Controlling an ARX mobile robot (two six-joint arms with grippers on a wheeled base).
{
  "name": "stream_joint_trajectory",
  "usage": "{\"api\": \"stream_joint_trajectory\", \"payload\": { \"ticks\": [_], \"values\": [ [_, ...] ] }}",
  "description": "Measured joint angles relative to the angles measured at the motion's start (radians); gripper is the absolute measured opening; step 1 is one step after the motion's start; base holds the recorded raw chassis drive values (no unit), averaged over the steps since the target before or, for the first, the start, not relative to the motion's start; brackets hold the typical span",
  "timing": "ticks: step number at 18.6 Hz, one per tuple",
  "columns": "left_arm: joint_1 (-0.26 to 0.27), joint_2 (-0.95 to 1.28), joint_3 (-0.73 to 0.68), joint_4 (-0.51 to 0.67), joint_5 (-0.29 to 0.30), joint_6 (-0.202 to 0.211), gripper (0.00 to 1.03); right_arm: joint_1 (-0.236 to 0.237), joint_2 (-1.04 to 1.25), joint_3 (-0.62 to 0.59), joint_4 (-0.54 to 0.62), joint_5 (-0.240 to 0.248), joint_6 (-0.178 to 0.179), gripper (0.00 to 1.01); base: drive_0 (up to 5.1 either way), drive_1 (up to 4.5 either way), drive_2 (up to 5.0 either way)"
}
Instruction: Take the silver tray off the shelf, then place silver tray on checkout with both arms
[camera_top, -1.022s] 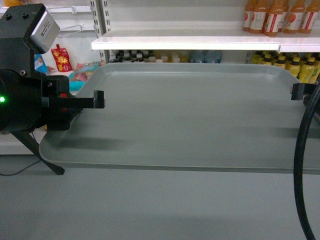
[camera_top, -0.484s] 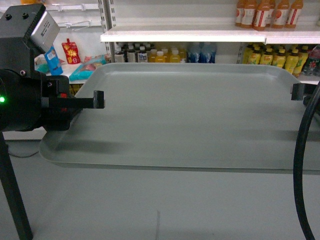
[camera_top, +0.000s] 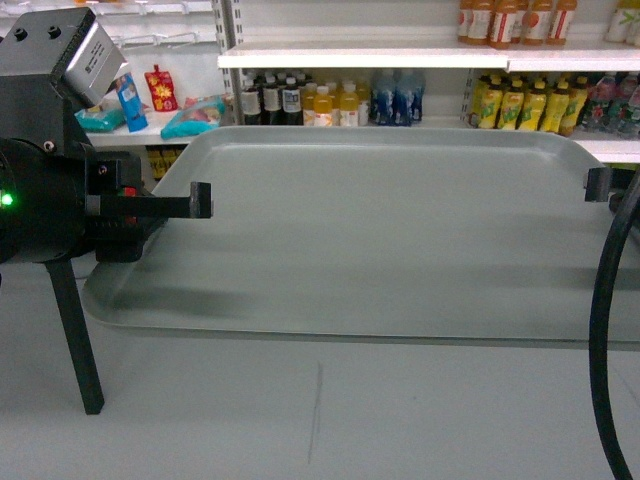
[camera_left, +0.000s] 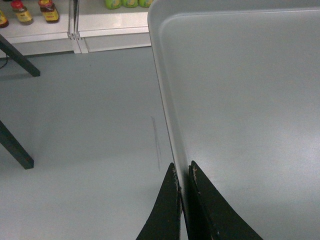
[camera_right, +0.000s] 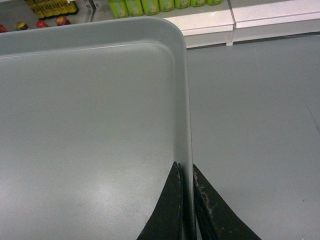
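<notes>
The silver tray (camera_top: 380, 230) hangs level in the air over the grey floor, held by both short edges. My left gripper (camera_top: 200, 200) is shut on its left rim; the left wrist view shows the two black fingers (camera_left: 182, 167) pinching the rim of the tray (camera_left: 240, 100). At the far right, my right gripper (camera_top: 597, 183) is shut on the right rim, and its fingers (camera_right: 185, 166) clamp the tray's edge (camera_right: 90, 110) in the right wrist view. The white shelf (camera_top: 400, 58) stands behind the tray, apart from it. The checkout is out of view.
Drink bottles (camera_top: 320, 100) fill the shelves behind. A slanted black leg (camera_top: 75, 340) stands on the floor at the left, and more legs (camera_left: 15, 147) show in the left wrist view. A thick black cable (camera_top: 600, 330) hangs at the right. Grey floor (camera_top: 320, 420) lies below.
The shelves have drawn back and look smaller, with more bottles and floor in view. The tray and both grippers hold the same place in the head view.
</notes>
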Motion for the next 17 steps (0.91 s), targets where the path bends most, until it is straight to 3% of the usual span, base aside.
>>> {"api": "stream_joint_trajectory", "payload": {
  "ticks": [14, 17],
  "values": [
    [0.0, -0.002, 0.0, 0.003, 0.0, 0.0, 0.03, 0.0, -0.002, 0.0, 0.005, 0.0, 0.0, 0.03, 0.1, -4.08, 4.2],
    [0.0, -0.003, 0.0, 0.003, 0.001, 0.0, 0.03, 0.0, -0.002, 0.0, 0.004, 0.0, 0.0, 0.03, 0.0, 0.0, 0.0]
  ]
}}
